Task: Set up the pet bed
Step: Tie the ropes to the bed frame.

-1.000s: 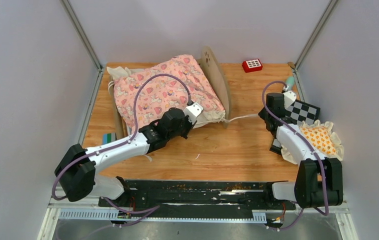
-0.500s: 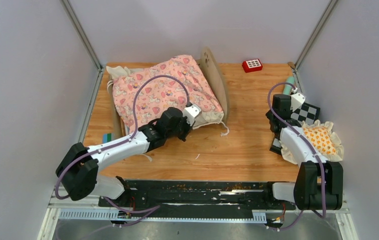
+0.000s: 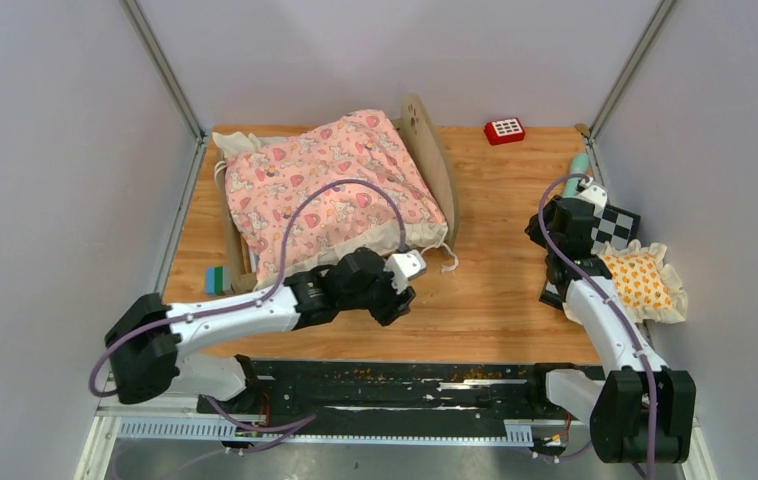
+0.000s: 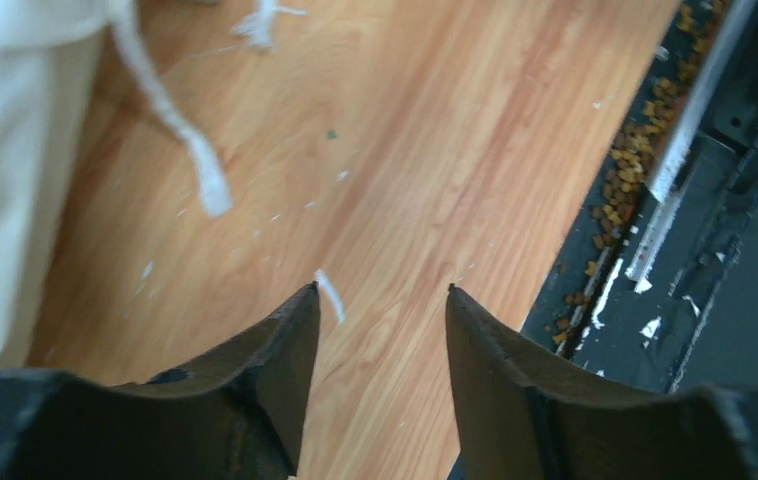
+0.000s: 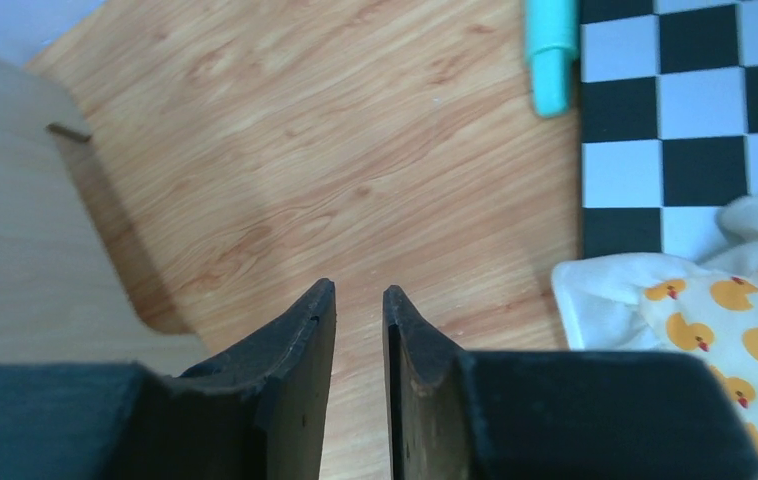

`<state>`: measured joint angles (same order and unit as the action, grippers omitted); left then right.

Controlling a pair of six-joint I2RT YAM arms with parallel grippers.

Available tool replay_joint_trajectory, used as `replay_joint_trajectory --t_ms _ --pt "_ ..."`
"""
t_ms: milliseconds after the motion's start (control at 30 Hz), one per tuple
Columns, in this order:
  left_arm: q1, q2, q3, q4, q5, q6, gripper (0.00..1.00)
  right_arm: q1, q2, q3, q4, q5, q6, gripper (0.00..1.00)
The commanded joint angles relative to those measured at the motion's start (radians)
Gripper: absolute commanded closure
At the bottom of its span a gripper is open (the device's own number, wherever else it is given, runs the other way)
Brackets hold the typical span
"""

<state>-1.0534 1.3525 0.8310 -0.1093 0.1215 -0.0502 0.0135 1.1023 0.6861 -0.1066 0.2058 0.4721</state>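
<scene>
The pet bed [image 3: 255, 255] stands at the back left, its pink printed quilt [image 3: 330, 185] spread over it and its rounded headboard [image 3: 435, 165] on the right side. The quilt's white edge [image 4: 5, 150] and a loose cord [image 4: 170, 120] lie on the wood in the left wrist view. My left gripper [image 3: 402, 300] [image 4: 383, 290] hovers open over bare wood just in front of the bed's near right corner, holding nothing. My right gripper [image 3: 545, 222] [image 5: 359, 288] sits beside the checkered board, jaws a narrow gap apart with only wood between them. The headboard [image 5: 25, 230] fills the left of the right wrist view.
A duck-print frilled pillow [image 3: 645, 280] [image 5: 715, 320] lies on a black-and-white checkered board [image 3: 610, 225] [image 5: 695, 100] at the right edge, with a teal pen [image 3: 578, 163] [image 5: 552, 50] beyond it. A red keypad block [image 3: 504, 129] sits at the back. A teal block [image 3: 217, 278] lies left of the bed. The black rail [image 4: 725, 200] holds crumbs.
My left gripper let go of one cord at the quilt's corner, drew back toward the near edge and opened. My right gripper let go of the other cord, pulled right and parted its jaws a little.
</scene>
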Motion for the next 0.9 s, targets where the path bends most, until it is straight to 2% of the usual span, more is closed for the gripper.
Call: replay_joint_trajectory --t_ms 0,67,133,233,367,600,700,800,867 --pt "0.013 -0.253 -0.057 -0.049 -0.259 -0.127 0.36 0.0 -0.075 -0.006 0.058 -0.184 -0.097 0.74" --pt "0.015 -0.356 -0.063 -0.137 -0.435 -0.221 0.18 0.005 -0.102 -0.001 0.067 -0.294 -0.11 0.73" --pt "0.017 -0.442 -0.051 -0.248 -0.595 -0.301 0.06 0.037 -0.129 0.007 0.096 -0.366 -0.137 0.68" --pt "0.018 -0.551 -0.03 -0.385 -0.735 -0.389 0.02 0.18 -0.142 0.074 0.097 -0.338 -0.242 0.39" --pt "0.018 -0.683 -0.04 -0.506 -0.809 -0.477 0.02 0.35 -0.082 0.196 0.078 -0.294 -0.321 0.29" --pt "0.018 -0.869 -0.069 -0.648 -0.839 -0.55 0.02 0.4 0.117 0.375 0.064 -0.212 -0.403 0.27" --pt "0.019 -0.911 -0.063 -0.708 -0.872 -0.579 0.02 0.414 0.221 0.452 0.034 -0.213 -0.44 0.3" --pt "0.018 -0.957 -0.064 -0.746 -0.897 -0.602 0.02 0.436 0.293 0.487 0.022 -0.19 -0.449 0.36" --pt "0.018 -0.985 -0.068 -0.763 -0.911 -0.615 0.02 0.449 0.318 0.488 0.031 -0.137 -0.443 0.47"
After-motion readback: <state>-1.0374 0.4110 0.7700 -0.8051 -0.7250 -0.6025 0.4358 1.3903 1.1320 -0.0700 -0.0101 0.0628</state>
